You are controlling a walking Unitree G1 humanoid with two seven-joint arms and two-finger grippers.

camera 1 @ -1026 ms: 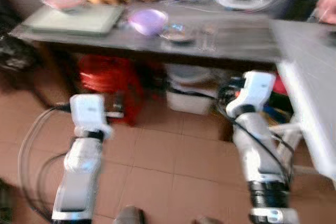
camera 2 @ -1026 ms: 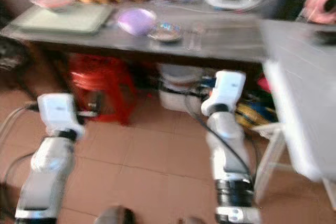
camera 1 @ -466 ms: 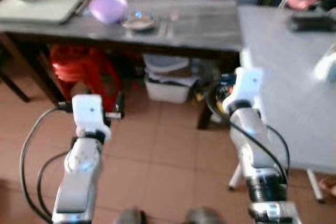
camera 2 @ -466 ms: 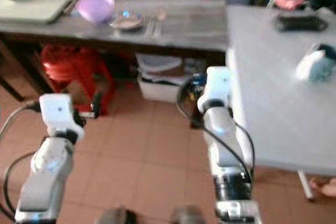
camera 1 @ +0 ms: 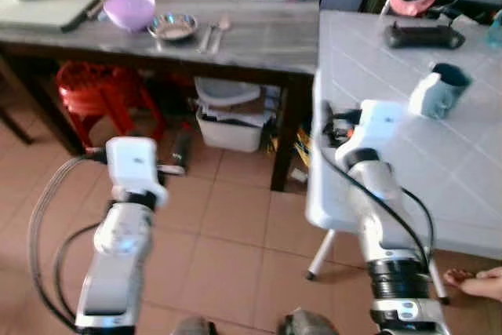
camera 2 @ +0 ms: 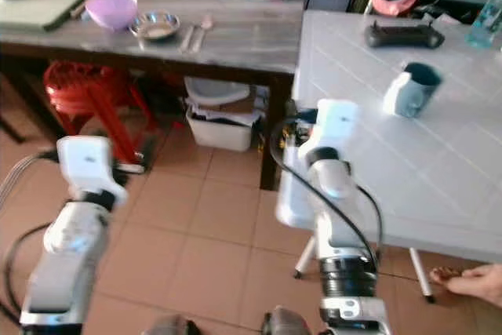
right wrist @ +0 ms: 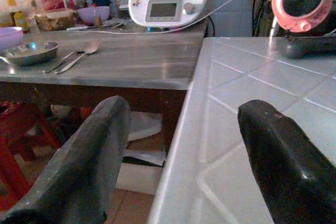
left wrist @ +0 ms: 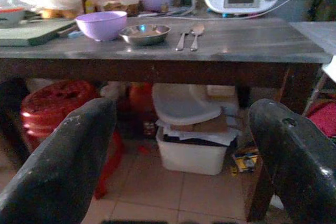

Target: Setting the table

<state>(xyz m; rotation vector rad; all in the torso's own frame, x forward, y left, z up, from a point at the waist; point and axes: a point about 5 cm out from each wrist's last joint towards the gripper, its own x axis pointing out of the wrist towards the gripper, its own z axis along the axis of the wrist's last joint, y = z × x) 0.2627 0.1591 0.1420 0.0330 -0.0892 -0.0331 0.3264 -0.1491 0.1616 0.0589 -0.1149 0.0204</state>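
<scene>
Approach step: both grippers, left gripper (left wrist: 178, 145) and right gripper (right wrist: 178, 150), fingers apart, empty. Next: reach blue mug on white table (camera 1: 259, 45).

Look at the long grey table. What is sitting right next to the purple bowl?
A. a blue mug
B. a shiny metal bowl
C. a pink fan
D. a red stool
B. A shiny metal bowl sits beside the purple bowl on the grey table, with a spoon and fork on its other side.
</scene>
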